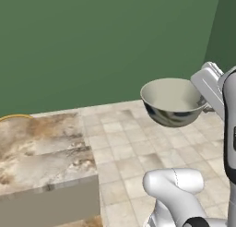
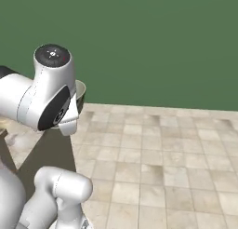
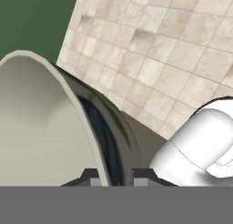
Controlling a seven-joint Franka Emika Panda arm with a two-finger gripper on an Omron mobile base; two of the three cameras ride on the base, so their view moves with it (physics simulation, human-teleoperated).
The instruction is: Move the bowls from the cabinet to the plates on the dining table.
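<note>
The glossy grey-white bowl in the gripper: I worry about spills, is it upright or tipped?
Upright. The glossy grey-white bowl hangs mouth-up above the tiled floor, rim nearly level.

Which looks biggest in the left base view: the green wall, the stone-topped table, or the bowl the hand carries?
1. Green wall
2. Stone-topped table, partly cut off by the frame
3. Bowl, gripped at its rim by the hand
</note>
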